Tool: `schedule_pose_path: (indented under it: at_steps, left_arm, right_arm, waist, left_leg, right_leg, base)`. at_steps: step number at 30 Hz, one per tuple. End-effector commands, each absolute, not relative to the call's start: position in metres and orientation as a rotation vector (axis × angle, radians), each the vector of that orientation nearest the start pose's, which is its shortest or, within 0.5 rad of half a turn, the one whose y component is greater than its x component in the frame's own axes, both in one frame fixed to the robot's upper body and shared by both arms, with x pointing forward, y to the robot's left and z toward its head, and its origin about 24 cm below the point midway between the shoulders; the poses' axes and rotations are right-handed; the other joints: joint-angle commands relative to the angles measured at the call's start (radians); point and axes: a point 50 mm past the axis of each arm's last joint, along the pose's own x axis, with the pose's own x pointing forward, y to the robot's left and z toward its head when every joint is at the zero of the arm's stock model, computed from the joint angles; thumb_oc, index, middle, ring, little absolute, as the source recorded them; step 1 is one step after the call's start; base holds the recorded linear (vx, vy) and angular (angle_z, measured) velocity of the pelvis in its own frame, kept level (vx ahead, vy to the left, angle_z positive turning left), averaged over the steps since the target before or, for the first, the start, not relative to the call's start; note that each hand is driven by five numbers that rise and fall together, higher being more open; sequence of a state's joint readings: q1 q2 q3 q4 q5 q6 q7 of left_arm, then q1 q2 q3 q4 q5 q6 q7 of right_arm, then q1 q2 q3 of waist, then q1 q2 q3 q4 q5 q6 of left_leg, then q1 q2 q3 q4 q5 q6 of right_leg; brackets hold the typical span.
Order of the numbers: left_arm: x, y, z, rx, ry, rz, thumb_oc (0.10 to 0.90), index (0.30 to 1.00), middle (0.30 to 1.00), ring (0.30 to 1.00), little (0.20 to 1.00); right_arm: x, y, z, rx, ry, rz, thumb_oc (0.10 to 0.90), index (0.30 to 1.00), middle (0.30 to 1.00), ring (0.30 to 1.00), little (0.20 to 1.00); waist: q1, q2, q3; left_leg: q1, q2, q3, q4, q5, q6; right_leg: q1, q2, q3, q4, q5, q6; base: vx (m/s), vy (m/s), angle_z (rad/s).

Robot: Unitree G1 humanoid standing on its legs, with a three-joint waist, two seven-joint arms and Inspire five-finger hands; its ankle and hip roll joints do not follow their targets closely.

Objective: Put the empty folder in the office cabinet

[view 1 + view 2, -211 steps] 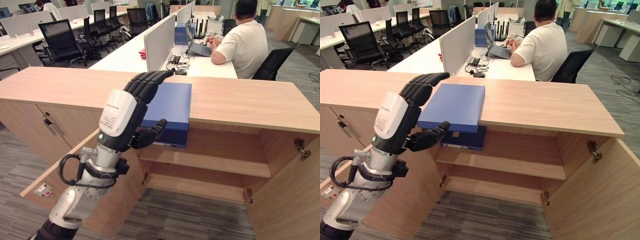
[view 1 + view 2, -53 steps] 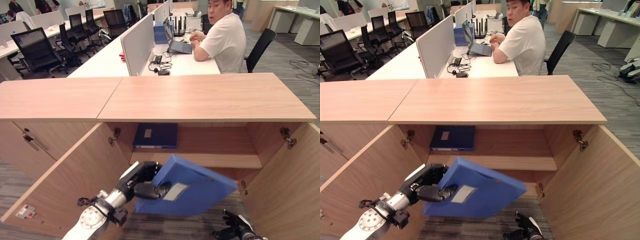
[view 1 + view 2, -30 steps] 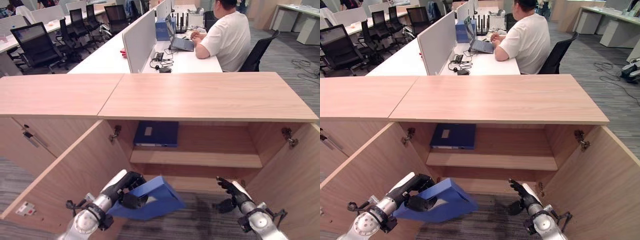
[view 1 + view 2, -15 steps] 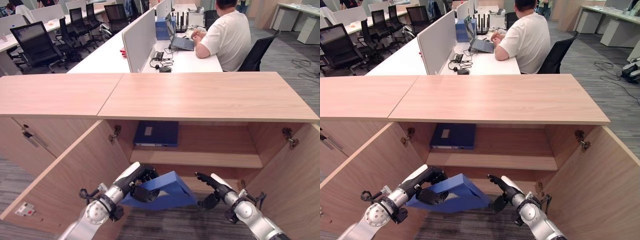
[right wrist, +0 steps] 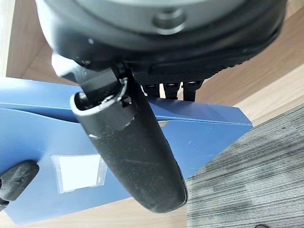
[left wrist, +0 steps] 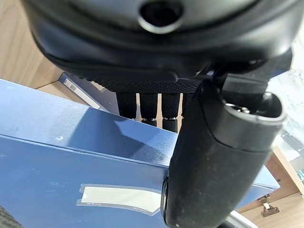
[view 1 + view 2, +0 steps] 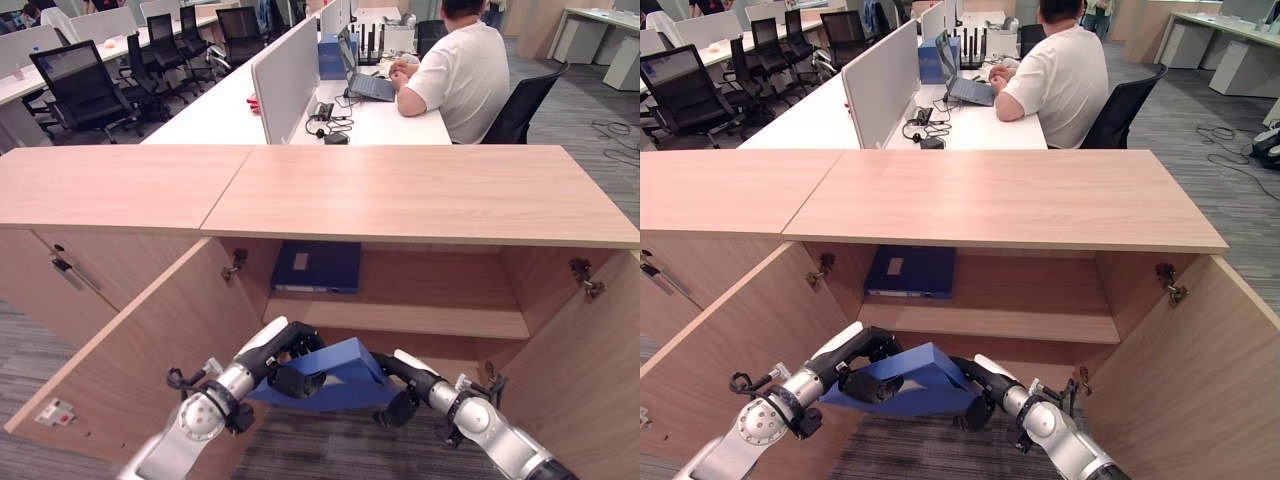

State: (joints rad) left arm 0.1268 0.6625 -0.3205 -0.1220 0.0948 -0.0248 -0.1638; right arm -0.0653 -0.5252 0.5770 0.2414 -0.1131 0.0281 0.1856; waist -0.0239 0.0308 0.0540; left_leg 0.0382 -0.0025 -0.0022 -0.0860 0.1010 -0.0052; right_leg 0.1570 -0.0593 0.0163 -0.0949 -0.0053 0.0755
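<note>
Folder (image 7: 325,378) low before the open cabinet (image 7: 420,195), between left hand (image 7: 283,358) and right hand (image 7: 397,384).

There were two blue folders: one folder (image 7: 335,375) was low down by the open cabinet (image 7: 420,195), and one other folder (image 7: 317,266) lay on its shelf. One person (image 7: 465,65) sat at a desk. Two robot hands showed.

Both eye views look down from above the open cabinet (image 7: 420,200), set slightly apart, sharing it. Each wrist view looks along its thumb, close against the blue folder (image 6: 71,161).
</note>
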Motion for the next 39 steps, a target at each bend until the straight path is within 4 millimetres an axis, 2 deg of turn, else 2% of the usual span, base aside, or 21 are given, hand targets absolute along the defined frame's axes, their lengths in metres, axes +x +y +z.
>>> schedule_pose_path:
  at_steps: [1, 2, 5, 7, 8, 9, 12, 16, 19, 20, 21, 22, 28, 33, 39]
  left_arm:
    - [0.248, 0.15, 0.103, 0.569, -0.291, -0.536, 0.4, 0.3, 0.3, 0.3, 0.3]
    - [0.244, 0.143, 0.118, 0.472, -0.339, -0.588, 0.4, 0.3, 0.3, 0.3, 0.3]
    - [0.238, 0.128, 0.13, 0.29, -0.359, -0.711, 0.4, 0.3, 0.3, 0.3, 0.3]
    - [0.236, 0.123, 0.133, 0.246, -0.364, -0.749, 0.4, 0.3, 0.3, 0.3, 0.3]
    - [0.235, 0.107, 0.134, 0.147, -0.367, -0.781, 0.4, 0.3, 0.3, 0.3, 0.3]
    - [0.235, 0.107, 0.134, 0.148, -0.368, -0.781, 0.4, 0.3, 0.3, 0.3, 0.3]
    - [0.227, 0.105, 0.141, 0.004, -0.35, -0.848, 0.4, 0.3, 0.3, 0.3, 0.3]
    - [0.23, 0.097, 0.139, -0.07, -0.321, -0.867, 0.4, 0.3, 0.3, 0.3, 0.3]
    - [0.228, 0.085, 0.149, -0.171, -0.335, -0.928, 0.4, 0.3, 0.3, 0.3, 0.3]
    - [0.228, 0.083, 0.15, -0.187, -0.339, -0.938, 0.4, 0.3, 0.3, 0.3, 0.3]
    - [0.228, 0.081, 0.152, -0.191, -0.347, -0.944, 0.4, 0.3, 0.3, 0.3, 0.3]
    - [0.228, 0.08, 0.152, -0.198, -0.349, -0.946, 0.4, 0.3, 0.3, 0.3, 0.3]
    - [0.229, 0.077, 0.151, -0.199, -0.342, -0.954, 0.4, 0.3, 0.3, 0.3, 0.3]
    - [0.232, 0.076, 0.144, -0.239, -0.296, -0.956, 0.4, 0.3, 0.3, 0.3, 0.3]
    - [0.233, 0.075, 0.135, -0.248, -0.253, -0.97, 0.4, 0.3, 0.3, 0.3, 0.3]
  right_arm:
    - [0.251, -0.121, 0.005, -0.643, 0.134, 0.719, 0.8, 0.9, 0.9, 0.9, 0.9]
    - [0.257, -0.128, 0.009, -0.673, 0.125, 0.679, 0.8, 0.9, 0.9, 0.9, 0.9]
    - [0.257, -0.131, 0.012, -0.664, 0.112, 0.677, 0.8, 0.9, 0.9, 0.9, 0.9]
    - [0.257, -0.131, 0.013, -0.661, 0.106, 0.675, 0.8, 0.9, 0.9, 0.9, 0.9]
    - [0.261, -0.1, -0.002, -0.632, 0.135, 0.714, 0.8, 0.9, 0.9, 0.9, 0.9]
    - [0.261, -0.099, -0.002, -0.632, 0.133, 0.714, 0.8, 0.9, 0.9, 0.9, 0.9]
    - [0.263, -0.1, -0.008, -0.634, 0.158, 0.691, 0.8, 0.9, 0.9, 0.9, 0.9]
    - [0.263, -0.097, -0.012, -0.643, 0.165, 0.682, 0.8, 0.9, 0.9, 0.9, 0.9]
    - [0.265, -0.084, -0.013, -0.654, 0.144, 0.698, 0.8, 0.9, 0.9, 0.9, 0.9]
    - [0.265, -0.082, -0.012, -0.656, 0.137, 0.704, 0.595, 0.592, 0.592, 0.592, 0.592]
    - [0.265, -0.08, -0.012, -0.654, 0.132, 0.71, 0.524, 0.486, 0.486, 0.486, 0.486]
    - [0.264, -0.078, -0.011, -0.647, 0.13, 0.715, 0.4, 0.3, 0.3, 0.3, 0.3]
    - [0.256, -0.074, -0.014, -0.591, 0.143, 0.743, 0.4, 0.3, 0.3, 0.3, 0.3]
    - [0.237, -0.072, -0.037, -0.207, 0.339, 0.695, 0.4, 0.3, 0.3, 0.3, 0.3]
    - [0.225, -0.065, -0.044, 0.077, 0.431, 0.704, 0.4, 0.3, 0.3, 0.3, 0.3]
  waist:
    - [0.007, -0.021, -0.033]
    - [0.006, -0.02, -0.036]
    - [-0.002, -0.016, -0.039]
    - [-0.003, -0.016, -0.04]
    - [0.001, -0.014, -0.04]
    - [0.001, -0.014, -0.04]
    - [0.006, -0.012, -0.039]
    - [0.002, -0.011, -0.039]
    - [0.002, -0.008, -0.036]
    - [0.001, -0.008, -0.035]
    - [0.001, -0.008, -0.035]
    - [0.0, -0.008, -0.034]
    - [-0.003, -0.008, -0.034]
    - [-0.005, -0.008, -0.029]
    - [-0.004, -0.011, -0.027]
  left_leg:
    - [0.091, -0.03, -0.031, -0.001, -0.178, -0.006]
    - [0.09, -0.03, -0.03, -0.001, -0.178, -0.006]
    - [0.091, -0.028, -0.028, -0.001, -0.178, -0.006]
    - [0.091, -0.028, -0.027, -0.001, -0.178, -0.006]
    - [0.092, -0.028, -0.028, -0.001, -0.179, -0.005]
    - [0.092, -0.028, -0.028, -0.001, -0.179, -0.005]
    - [0.093, -0.029, -0.026, -0.001, -0.181, -0.007]
    - [0.095, -0.029, -0.025, -0.001, -0.182, -0.007]
    - [0.094, -0.029, -0.026, -0.001, -0.182, -0.007]
    - [0.094, -0.029, -0.027, -0.001, -0.182, -0.007]
    - [0.094, -0.03, -0.027, -0.001, -0.182, -0.007]
    - [0.095, -0.029, -0.027, -0.001, -0.182, -0.007]
    - [0.096, -0.03, -0.026, -0.001, -0.183, -0.008]
    - [0.105, -0.03, -0.024, -0.001, -0.19, -0.009]
    - [0.106, -0.029, -0.023, -0.001, -0.189, -0.013]
  right_leg:
    - [-0.054, 0.011, -0.07, 0.008, -0.031, 0.033]
    - [-0.054, 0.01, -0.072, 0.008, -0.029, 0.034]
    - [-0.056, 0.009, -0.07, 0.008, -0.028, 0.037]
    - [-0.057, 0.01, -0.069, 0.008, -0.027, 0.038]
    - [-0.054, 0.01, -0.067, 0.008, -0.028, 0.035]
    - [-0.055, 0.01, -0.067, 0.008, -0.028, 0.035]
    - [-0.054, 0.011, -0.066, 0.008, -0.029, 0.036]
    - [-0.052, 0.011, -0.063, 0.008, -0.029, 0.036]
    - [-0.053, 0.01, -0.062, 0.008, -0.028, 0.037]
    - [-0.053, 0.01, -0.062, 0.008, -0.028, 0.037]
    - [-0.053, 0.01, -0.062, 0.008, -0.029, 0.037]
    - [-0.052, 0.01, -0.061, 0.008, -0.029, 0.037]
    - [-0.049, 0.008, -0.064, 0.008, -0.031, 0.037]
    - [-0.039, 0.009, -0.064, 0.008, -0.037, 0.038]
    - [-0.041, 0.009, -0.067, 0.008, -0.036, 0.038]
  base:
    - [0.0, 0.0, 0.0]
    - [0.0, 0.0, 0.0]
    - [0.0, 0.0, 0.0]
    - [0.0, 0.0, 0.0]
    - [0.0, 0.0, 0.0]
    - [0.0, -0.014, -0.04]
    - [0.0, -0.005, -0.01]
    - [0.0, 0.0, 0.0]
    - [0.0, 0.0, 0.0]
    - [0.0, 0.0, 0.0]
    - [0.0, 0.0, 0.0]
    - [0.0, 0.0, 0.0]
    - [0.0, 0.0, 0.0]
    - [0.0, 0.0, 0.0]
    - [0.0, 0.0, 0.0]
